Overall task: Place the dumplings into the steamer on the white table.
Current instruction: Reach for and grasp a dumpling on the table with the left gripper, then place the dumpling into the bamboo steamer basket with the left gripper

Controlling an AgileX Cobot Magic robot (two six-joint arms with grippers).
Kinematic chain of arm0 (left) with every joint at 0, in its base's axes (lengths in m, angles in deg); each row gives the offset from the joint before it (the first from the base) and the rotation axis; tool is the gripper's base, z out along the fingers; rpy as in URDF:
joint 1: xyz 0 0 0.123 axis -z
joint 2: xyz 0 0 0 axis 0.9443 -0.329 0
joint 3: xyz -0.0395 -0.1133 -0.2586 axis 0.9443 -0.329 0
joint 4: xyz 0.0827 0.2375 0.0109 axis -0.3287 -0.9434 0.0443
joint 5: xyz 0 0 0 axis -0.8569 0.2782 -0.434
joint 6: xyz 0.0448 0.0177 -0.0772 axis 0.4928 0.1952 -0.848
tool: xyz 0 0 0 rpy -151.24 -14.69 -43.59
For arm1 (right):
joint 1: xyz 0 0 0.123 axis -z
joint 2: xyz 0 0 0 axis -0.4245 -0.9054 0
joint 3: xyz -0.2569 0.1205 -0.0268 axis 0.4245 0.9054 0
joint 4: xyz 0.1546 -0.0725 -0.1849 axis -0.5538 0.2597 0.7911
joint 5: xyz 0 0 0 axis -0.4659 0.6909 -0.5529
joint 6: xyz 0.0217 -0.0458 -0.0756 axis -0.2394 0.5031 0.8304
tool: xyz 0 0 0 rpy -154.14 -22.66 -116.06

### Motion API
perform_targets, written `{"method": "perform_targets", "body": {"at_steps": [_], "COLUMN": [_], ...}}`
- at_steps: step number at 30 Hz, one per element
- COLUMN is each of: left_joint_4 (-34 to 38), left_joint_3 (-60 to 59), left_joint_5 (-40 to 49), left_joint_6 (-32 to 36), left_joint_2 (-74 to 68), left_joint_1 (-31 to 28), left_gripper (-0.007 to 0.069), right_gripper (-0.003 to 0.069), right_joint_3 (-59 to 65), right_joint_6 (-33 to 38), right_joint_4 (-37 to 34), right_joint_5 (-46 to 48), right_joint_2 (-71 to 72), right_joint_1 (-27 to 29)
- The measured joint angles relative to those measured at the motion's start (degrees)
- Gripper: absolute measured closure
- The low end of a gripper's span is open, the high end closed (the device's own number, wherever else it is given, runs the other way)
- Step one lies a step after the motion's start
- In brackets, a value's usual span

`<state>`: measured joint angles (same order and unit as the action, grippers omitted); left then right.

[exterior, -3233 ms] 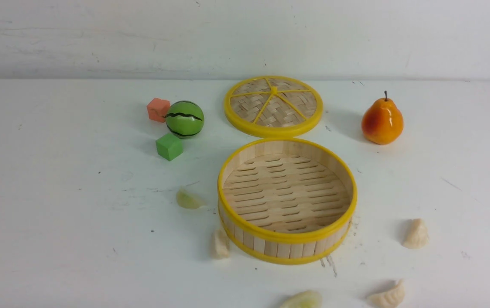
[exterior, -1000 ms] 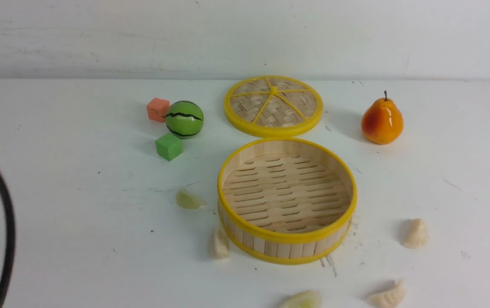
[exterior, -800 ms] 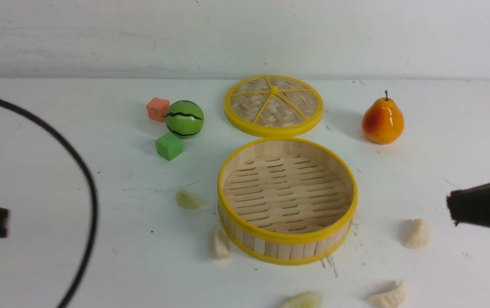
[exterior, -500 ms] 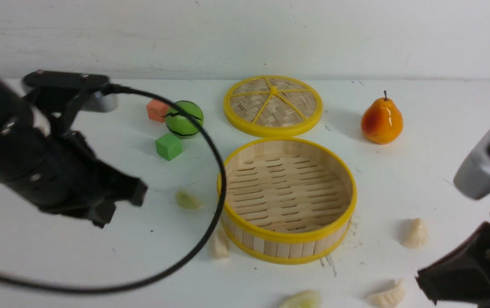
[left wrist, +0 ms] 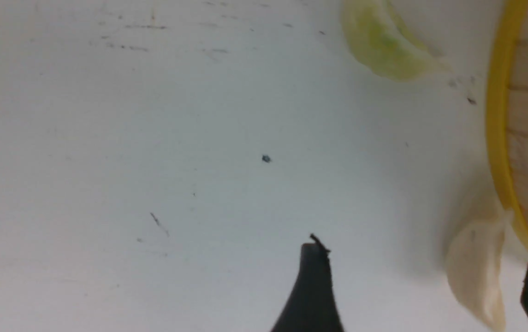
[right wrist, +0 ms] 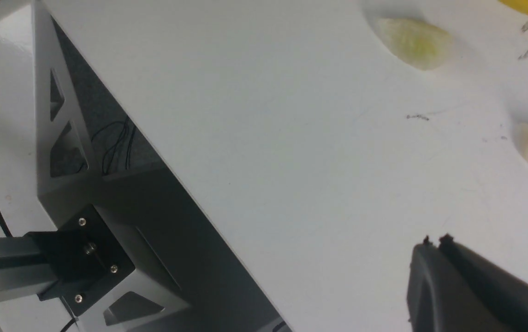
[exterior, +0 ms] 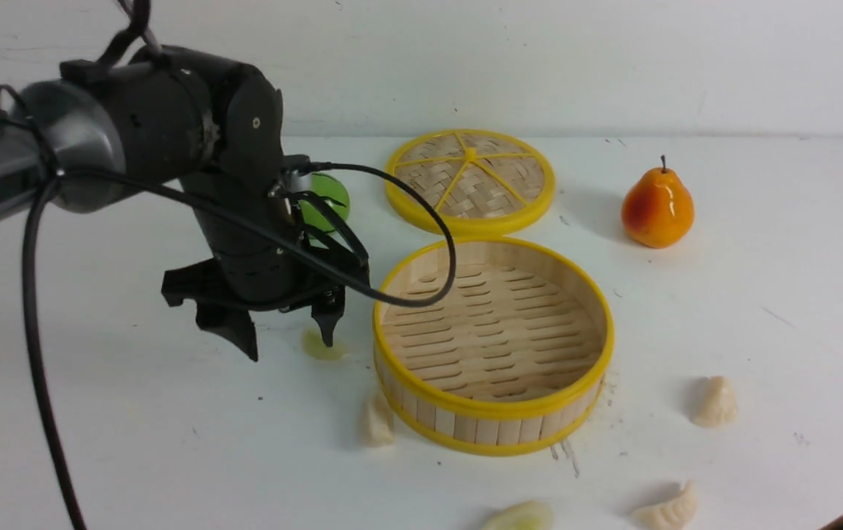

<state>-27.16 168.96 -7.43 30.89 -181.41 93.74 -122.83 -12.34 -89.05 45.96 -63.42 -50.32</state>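
Left jaws swung in, spread wide beside the slatted bamboo steamer (exterior: 495,425); right jaws closed.

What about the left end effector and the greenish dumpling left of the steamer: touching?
Apart. The left wrist view shows bare white table between the open left end effector and the greenish dumpling.
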Motion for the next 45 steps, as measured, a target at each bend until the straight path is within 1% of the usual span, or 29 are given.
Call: {"method": "perform_targets", "body": {"at_steps": [1,3,4,5,6,9,10,13,19,22,23,26,28,29,30,31,34,35,37,39,41,42,43,45], "left_joint_4": [0.0,0.6,1.1,1.4,1.4,1.4,2.3,3.7,4.1,3.1,2.8,1.8,1.4,1.4,1.4,1.8,2.2,2.2,2.2,2.2,2.2,2.2,2.2,2.2], "left_joint_3": [0.2,0.9,1.1,1.1,1.2,1.2,1.2,1.2,1.3,1.7,1.9,2.1,2.9,3.8,5.3,5.6,12.7,16.3,21.8,28.3,33.7,34.6,37.7,40.3], "left_joint_5": [-0.2,-1.9,-3.6,-3.9,-6.4,-9.0,-11.4,-14.3,-16.3,-16.1,-15.7,-14.5,-12.9,-11.7,-9.6,-9.6,-2.1,0.8,3.8,6.4,7.1,7.2,7.3,7.3], "left_joint_6": [-0.8,-4.7,-6.5,-6.7,-8.2,-8.8,-9.0,-9.2,-9.2,-9.0,-8.5,-6.9,-4.8,-3.2,-1.1,-0.7,5.7,7.5,9.5,11.5,12.8,13.1,13.6,13.8], "left_joint_2": [-0.5,-3.0,-3.9,-4.1,-5.1,-6.0,-6.8,-8.2,-11.2,-12.6,-12.9,-13.2,-13.5,-13.8,-14.2,-14.2,-14.6,-14.5,-14.5,-14.5,-14.5,-14.5,-14.9,-15.8], "left_joint_1": [-0.3,-2.0,-3.0,-3.1,-3.7,-3.8,-3.8,-3.8,-3.8,-3.8,-3.8,-3.8,-3.8,-3.8,-3.8,-3.8,-2.5,-1.4,0.5,3.6,6.5,7.5,9.6,11.8], "left_gripper": [0.0051,0.0034,0.0034,0.0035,0.0045,0.0058,0.0071,0.0088,0.0099,0.0135,0.0164,0.0306,0.0432,0.0438,0.0429,0.0429,0.0427,0.0427,0.0427,0.0427,0.0427,0.0427,0.0427,0.0427], "right_gripper": [0.0661,0.0661,0.0661,0.0661,0.0659,0.0659,0.0659,0.0659,0.0654,0.0652,0.0651,0.0648,0.0646,0.0646,0.0645,0.0645,0.0641,0.0638,0.0637,0.0636,0.0636,0.0636,0.0635,0.0633], "right_joint_3": [0.0,0.0,0.0,0.0,0.0,0.0,0.0,0.0,0.0,0.0,0.0,-0.1,-0.1,-0.1,-0.1,-0.1,-0.1,-0.1,-0.1,-0.1,-0.1,-0.1,-0.1,-0.1], "right_joint_6": [0.0,0.0,0.0,0.0,0.0,0.0,0.0,0.0,0.0,0.0,0.0,0.0,0.0,0.0,0.0,0.0,0.0,-0.2,-1.0,-2.6,-5.0,-6.0,-7.4,-8.4], "right_joint_4": [0.0,0.0,0.0,0.0,0.1,0.3,0.7,2.0,4.8,5.4,5.4,5.4,5.4,5.4,5.4,5.4,5.4,5.4,5.4,5.4,5.4,5.4,5.4,5.4], "right_joint_5": [0.0,0.3,0.3,0.3,0.4,0.5,0.5,0.5,1.2,1.5,1.6,1.7,1.7,1.8,1.8,1.8,1.8,1.8,1.8,1.8,1.8,1.8,1.8,1.8], "right_joint_2": [0.3,1.7,2.3,2.4,2.9,3.2,3.2,3.3,3.3,3.3,3.3,3.3,3.3,3.3,3.3,3.3,3.3,3.3,3.3,3.3,3.6,3.7,4.1,4.9], "right_joint_1": [0.0,0.0,0.0,0.0,0.0,0.0,0.0,0.0,0.0,0.0,0.0,0.0,0.0,0.0,0.0,0.0,0.0,0.0,0.0,0.0,0.0,0.0,0.0,0.0]}}
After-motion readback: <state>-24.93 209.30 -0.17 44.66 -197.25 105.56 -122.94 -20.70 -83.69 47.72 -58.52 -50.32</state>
